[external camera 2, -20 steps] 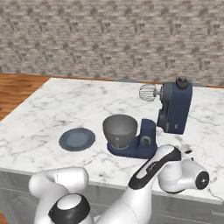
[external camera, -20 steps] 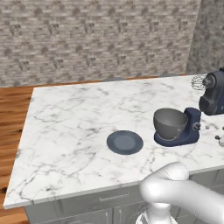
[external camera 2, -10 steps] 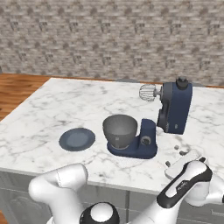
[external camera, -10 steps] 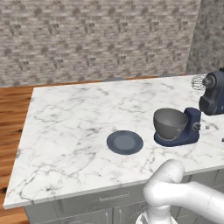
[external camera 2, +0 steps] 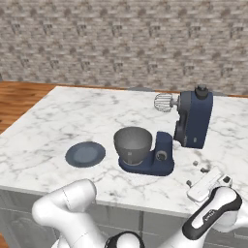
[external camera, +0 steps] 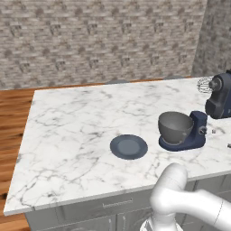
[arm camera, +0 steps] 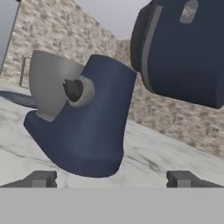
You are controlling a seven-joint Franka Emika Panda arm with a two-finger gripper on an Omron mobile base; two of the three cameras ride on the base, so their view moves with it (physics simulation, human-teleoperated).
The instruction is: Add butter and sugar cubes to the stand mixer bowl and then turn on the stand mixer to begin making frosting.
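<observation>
The navy stand mixer stands on the marble counter with its head tilted back and its whisk clear of the grey stand mixer bowl. My gripper hovers low over the counter, just right of the mixer base. In the hand view, the gripper is open with nothing between its fingertips. It faces the side knob, with the bowl behind. Tiny greyish bits, probably sugar cubes, lie beside the base. The butter is out of view.
A dark blue-grey round plate lies flat to the left of the bowl. A stone wall runs behind the counter. The counter's front edge passes just below my hand.
The arm has swung right from in front of the mixer. The hand now sits low over the counter beside the mixer base. The jaws stayed open.
</observation>
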